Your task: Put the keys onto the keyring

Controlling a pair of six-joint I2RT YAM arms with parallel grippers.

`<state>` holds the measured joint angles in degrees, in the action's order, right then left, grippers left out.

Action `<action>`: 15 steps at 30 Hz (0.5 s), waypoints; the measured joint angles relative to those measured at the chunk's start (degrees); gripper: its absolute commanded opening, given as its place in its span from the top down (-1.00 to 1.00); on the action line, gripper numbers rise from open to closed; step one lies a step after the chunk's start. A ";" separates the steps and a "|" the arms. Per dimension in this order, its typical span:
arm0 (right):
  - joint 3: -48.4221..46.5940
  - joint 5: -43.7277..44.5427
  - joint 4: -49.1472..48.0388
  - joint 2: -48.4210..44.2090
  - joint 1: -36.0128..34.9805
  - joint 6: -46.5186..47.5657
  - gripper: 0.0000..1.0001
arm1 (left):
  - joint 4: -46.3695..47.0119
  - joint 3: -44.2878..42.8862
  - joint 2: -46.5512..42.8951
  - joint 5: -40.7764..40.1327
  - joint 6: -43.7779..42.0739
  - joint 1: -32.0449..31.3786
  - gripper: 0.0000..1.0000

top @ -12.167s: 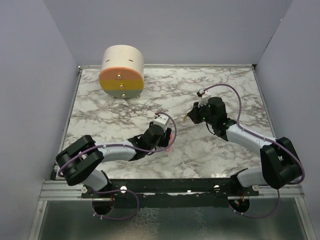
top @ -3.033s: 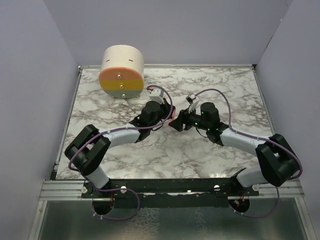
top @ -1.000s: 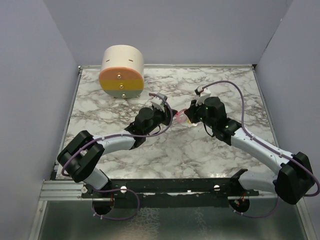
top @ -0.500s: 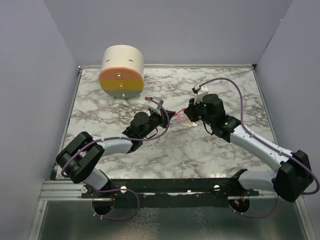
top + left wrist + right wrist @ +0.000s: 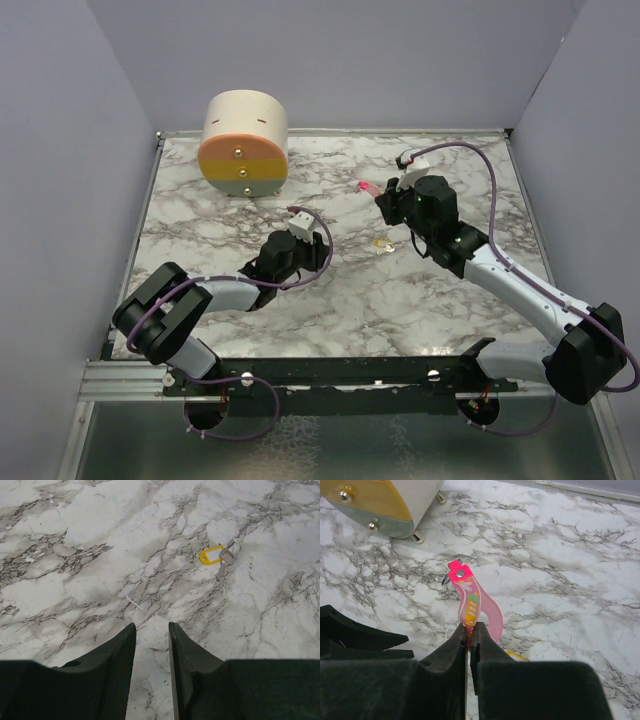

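The pink keyring strap [image 5: 471, 596] stands pinched upright in my shut right gripper [image 5: 470, 626], its small metal end at the top. In the top view the strap [image 5: 368, 187] sticks out left of the right gripper [image 5: 385, 198], which is raised over the table's back middle. The yellow key [image 5: 380, 245] lies loose on the marble below it; it shows in the left wrist view [image 5: 212, 556] with a small metal piece attached, and as a sliver in the right wrist view [image 5: 518, 655]. My left gripper [image 5: 151, 626] is open and empty, well short of the key, and sits left of it in the top view [image 5: 318, 258].
The cream-and-orange cylinder [image 5: 244, 145] stands at the back left on small feet, also in the right wrist view [image 5: 380, 502]. The left gripper's black fingers [image 5: 360, 640] show at the left edge of the right wrist view. The marble table [image 5: 450, 320] has plain walls at its back and sides.
The two grippers were together over the table's middle. The right gripper has lifted with the pink strap, the left has let go and drawn back left, and the yellow key lies on the table.
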<state>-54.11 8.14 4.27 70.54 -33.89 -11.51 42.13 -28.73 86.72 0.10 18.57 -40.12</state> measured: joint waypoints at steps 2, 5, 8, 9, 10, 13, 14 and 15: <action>-0.02 -0.04 0.00 0.00 0.00 0.11 0.99 | -0.17 0.00 0.00 -0.15 0.02 0.00 0.29; -0.02 -0.28 0.00 0.00 0.00 0.44 0.98 | -0.22 0.00 -0.02 -0.33 0.24 0.00 0.29; 0.00 -1.38 0.13 0.04 0.00 0.90 0.98 | -0.26 0.00 -0.04 -0.68 0.90 0.00 0.28; 0.00 -1.73 0.15 0.07 0.00 1.01 0.99 | -0.28 0.00 -0.15 -0.87 1.20 0.00 0.20; 0.00 -2.16 0.24 0.07 0.00 1.18 0.99 | -0.33 0.00 -0.33 -1.07 1.46 0.00 0.14; 0.02 -3.69 0.39 0.20 0.00 1.38 0.99 | -0.39 0.07 -1.40 -1.86 2.60 0.09 0.06; 0.04 -4.44 0.39 0.37 0.00 1.44 0.99 | -0.39 0.15 -1.84 -2.19 2.95 0.28 0.06; 0.09 -5.18 0.42 0.63 0.00 1.53 0.99 | -0.44 0.24 -2.29 -2.47 3.61 0.42 0.06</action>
<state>-54.02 2.96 4.69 71.18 -33.89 -9.98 41.69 -28.49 84.42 -2.37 22.17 -39.70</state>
